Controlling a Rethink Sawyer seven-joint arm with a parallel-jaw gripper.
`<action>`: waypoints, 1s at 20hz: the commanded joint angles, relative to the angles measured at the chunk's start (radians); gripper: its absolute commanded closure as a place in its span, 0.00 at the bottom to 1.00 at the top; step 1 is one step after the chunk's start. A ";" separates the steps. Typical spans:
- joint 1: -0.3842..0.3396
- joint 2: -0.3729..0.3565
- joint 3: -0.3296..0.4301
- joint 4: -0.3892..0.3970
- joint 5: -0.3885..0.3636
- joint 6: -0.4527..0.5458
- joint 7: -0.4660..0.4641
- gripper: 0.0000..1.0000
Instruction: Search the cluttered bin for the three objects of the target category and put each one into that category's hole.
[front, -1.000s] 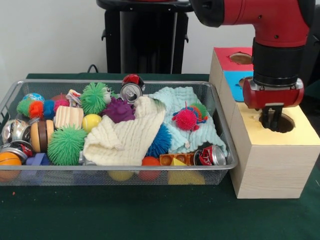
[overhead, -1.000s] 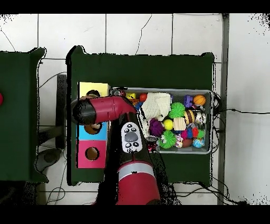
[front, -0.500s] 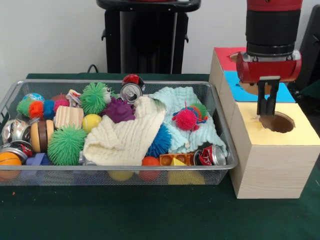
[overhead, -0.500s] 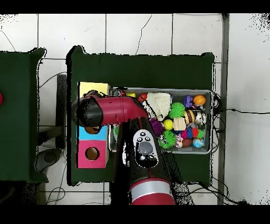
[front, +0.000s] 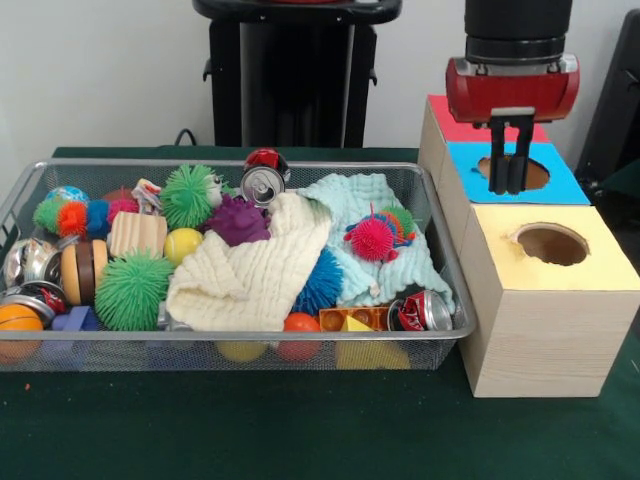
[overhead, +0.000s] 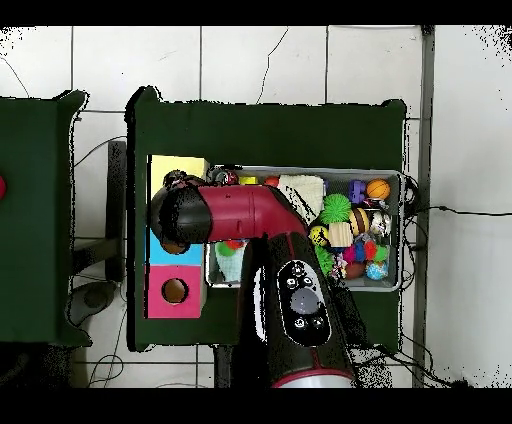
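Gripper (front: 508, 185) empty, fingers narrow — hanging above the blue-topped box (front: 560, 186).
I see the bin (front: 440, 240) at its nine o'clock — no spotted wads showing.

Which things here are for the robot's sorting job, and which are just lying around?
For the job: bin, yellow box's hole, gripper.
Just lying around: cream cloth, green spiky ball, drink can.

A cream cloth (front: 250, 270) overlaps a pale blue cloth (front: 375, 250); 2 green pom-poms (front: 133, 290) lie left of it.
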 joint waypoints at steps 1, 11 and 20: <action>-0.069 -0.050 0.088 0.125 -0.020 0.164 -0.092 1.00; -0.151 -0.054 0.062 0.075 -0.104 0.270 -0.183 1.00; -0.263 -0.063 0.106 0.004 -0.168 0.379 -0.287 1.00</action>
